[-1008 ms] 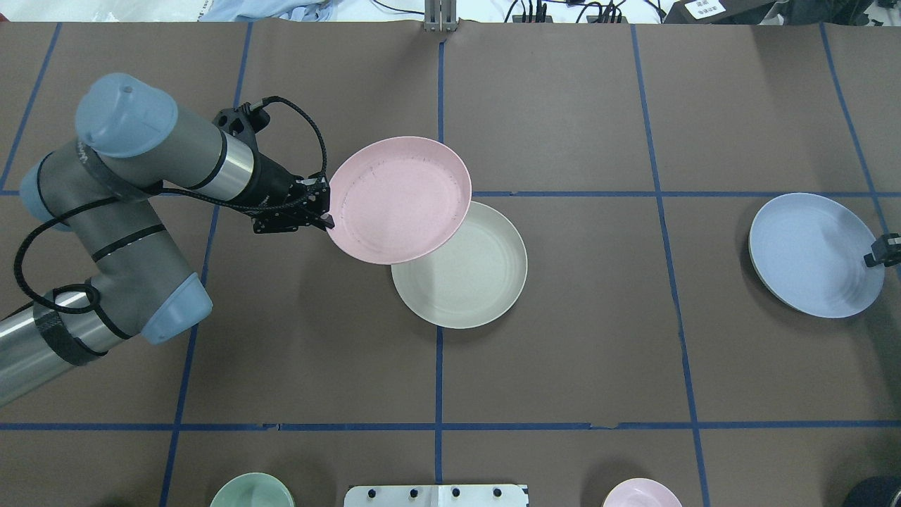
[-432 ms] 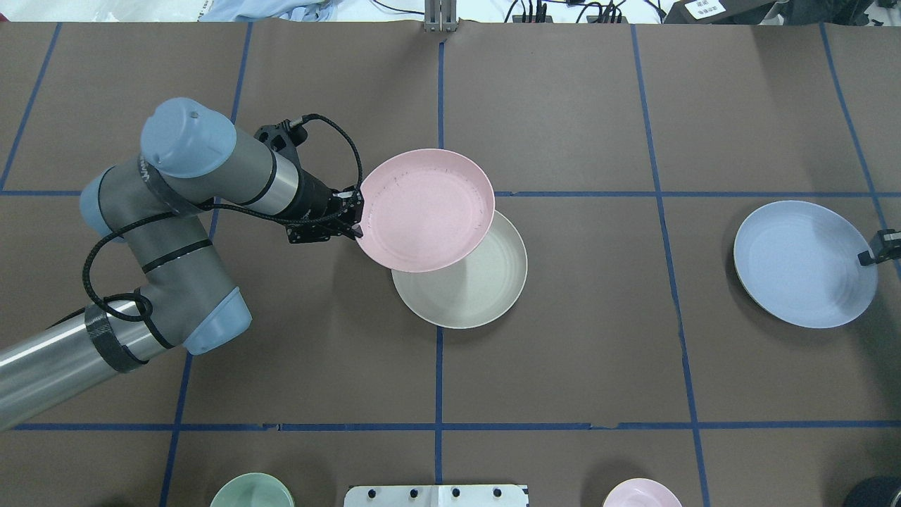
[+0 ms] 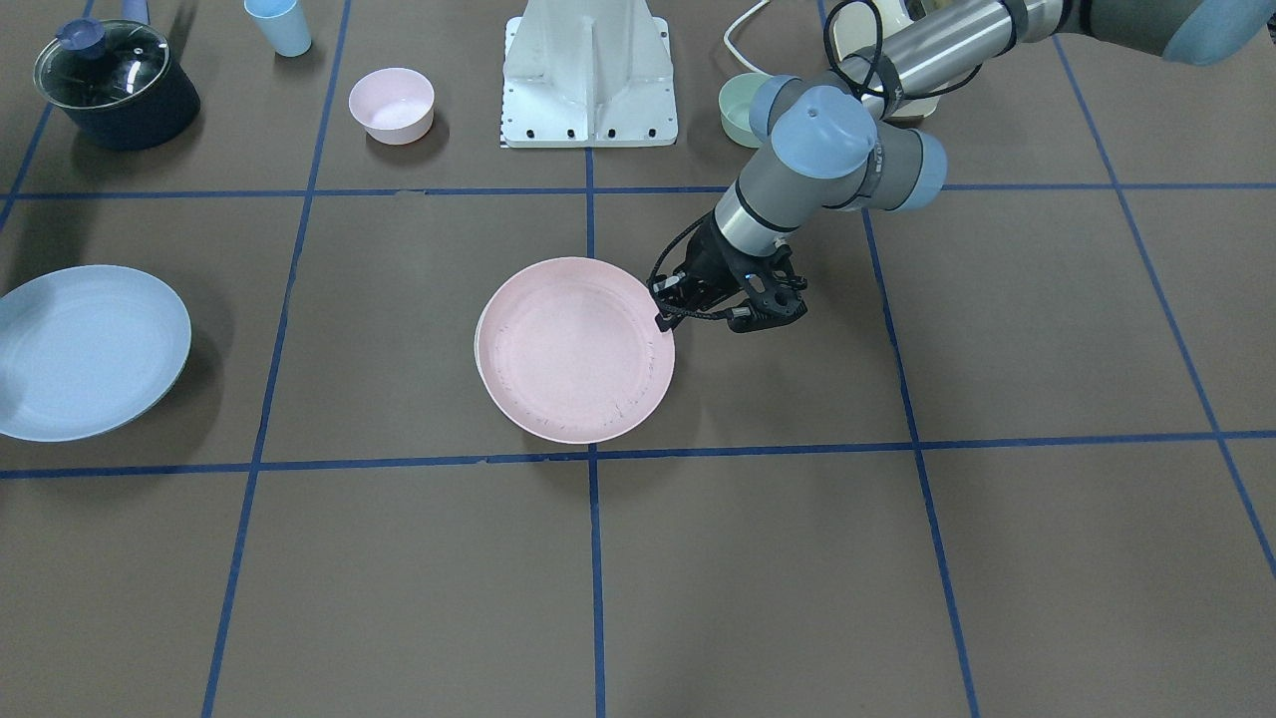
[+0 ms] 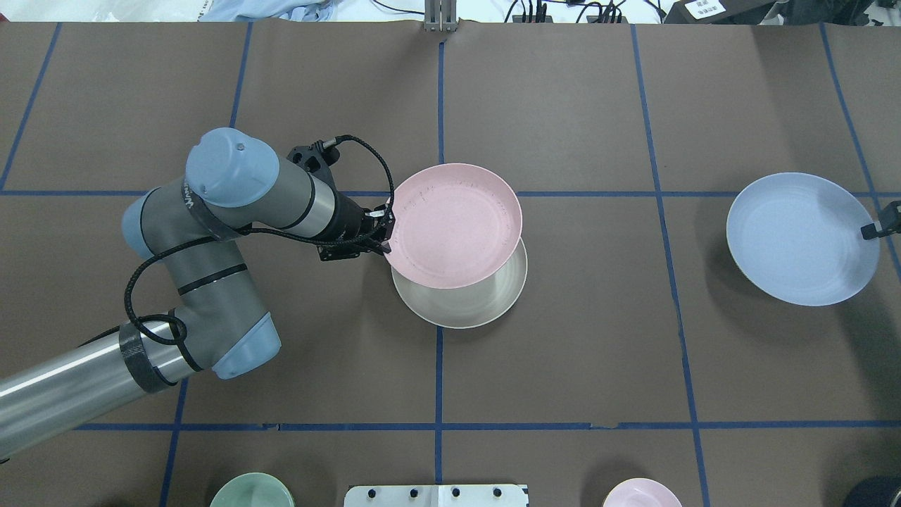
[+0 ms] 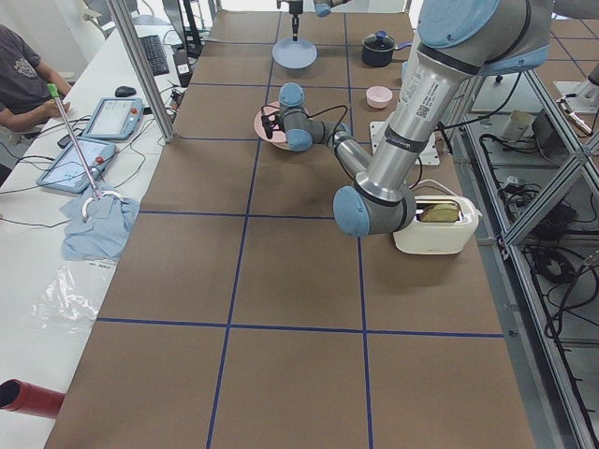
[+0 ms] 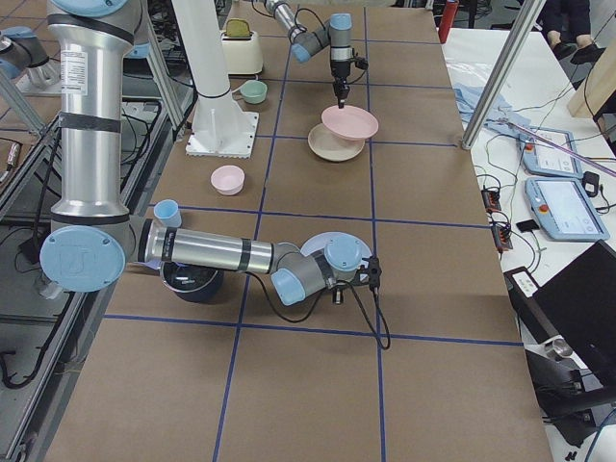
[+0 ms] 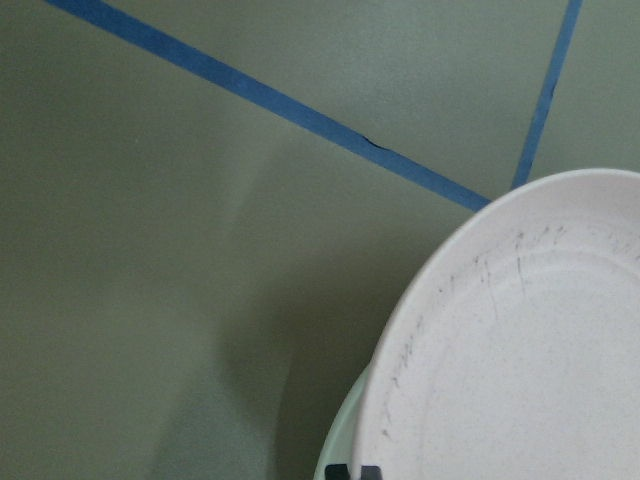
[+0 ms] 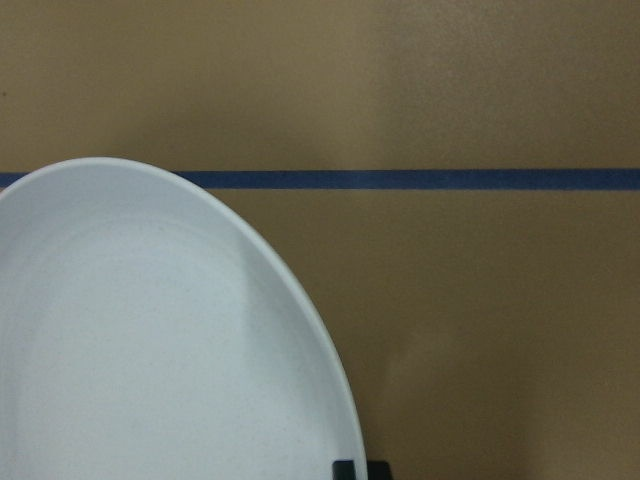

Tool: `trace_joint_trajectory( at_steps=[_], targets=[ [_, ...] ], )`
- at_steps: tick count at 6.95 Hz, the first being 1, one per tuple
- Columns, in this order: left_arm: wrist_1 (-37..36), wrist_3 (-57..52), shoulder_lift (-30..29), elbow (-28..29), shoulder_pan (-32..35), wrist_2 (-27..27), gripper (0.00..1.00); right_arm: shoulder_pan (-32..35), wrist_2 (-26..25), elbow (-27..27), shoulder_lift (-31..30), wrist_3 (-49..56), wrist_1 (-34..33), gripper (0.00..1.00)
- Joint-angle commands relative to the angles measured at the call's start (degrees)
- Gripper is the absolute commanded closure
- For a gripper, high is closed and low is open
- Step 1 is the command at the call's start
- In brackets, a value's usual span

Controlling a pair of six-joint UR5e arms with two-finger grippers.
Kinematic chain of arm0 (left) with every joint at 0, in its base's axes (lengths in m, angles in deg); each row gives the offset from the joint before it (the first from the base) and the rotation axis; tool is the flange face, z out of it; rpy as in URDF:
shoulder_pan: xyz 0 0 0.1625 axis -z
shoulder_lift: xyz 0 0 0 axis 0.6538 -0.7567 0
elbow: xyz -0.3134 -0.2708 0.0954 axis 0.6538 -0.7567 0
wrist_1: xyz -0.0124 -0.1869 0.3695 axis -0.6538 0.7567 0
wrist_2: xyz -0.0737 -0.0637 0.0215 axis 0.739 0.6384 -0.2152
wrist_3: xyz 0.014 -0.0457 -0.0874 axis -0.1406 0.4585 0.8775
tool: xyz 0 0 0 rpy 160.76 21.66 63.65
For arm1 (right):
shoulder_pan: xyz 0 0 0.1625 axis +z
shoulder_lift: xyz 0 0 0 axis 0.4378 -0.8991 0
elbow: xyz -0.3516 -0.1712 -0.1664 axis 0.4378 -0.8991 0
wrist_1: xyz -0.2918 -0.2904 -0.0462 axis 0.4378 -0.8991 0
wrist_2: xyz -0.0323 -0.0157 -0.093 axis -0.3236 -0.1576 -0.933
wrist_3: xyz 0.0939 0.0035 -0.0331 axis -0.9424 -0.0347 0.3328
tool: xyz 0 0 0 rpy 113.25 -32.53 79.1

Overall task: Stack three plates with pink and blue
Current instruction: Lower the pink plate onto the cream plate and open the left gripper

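While the left gripper (image 4: 386,238) pinches the pink plate (image 4: 456,224), the overhead view shows the cream plate (image 4: 464,307) beneath (nearly hidden frontally).

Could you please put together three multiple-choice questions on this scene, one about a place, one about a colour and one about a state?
1. Where is the pink plate relative to the cream plate?
A. Beneath it.
B. Held above it, overlapping it.
C. Lying far off to its side.

2. What colour is the plate held by the right gripper?
A. Light blue.
B. Cream.
C. Green.

3. What is the state of the left gripper?
A. Open and empty.
B. Out of view.
C. Shut on the pink plate's rim.

Answers:
1 B, the exterior right view shows it raised over the cream plate.
2 A, the light blue plate fills the right wrist view.
3 C, it pinches the rim in the overhead view.
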Motion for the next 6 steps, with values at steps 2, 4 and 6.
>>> trace_joint_trajectory(
  at_steps=[2, 4, 6],
  targets=[
    [0.0, -0.2, 0.5, 0.1, -2.5, -3.1, 1.00, 0.9, 1.8, 0.2, 1.6, -2.0, -0.3, 1.00],
    [0.0, -0.3, 0.7, -0.3, -2.7, -3.1, 1.00, 0.9, 1.8, 0.2, 1.8, -2.1, -0.3, 1.00],
    [0.0, -0.3, 0.9, -0.2, -4.4, -3.3, 0.05, 0.9, 1.7, 0.2, 1.9, -2.4, -0.4, 1.00]
  ],
)
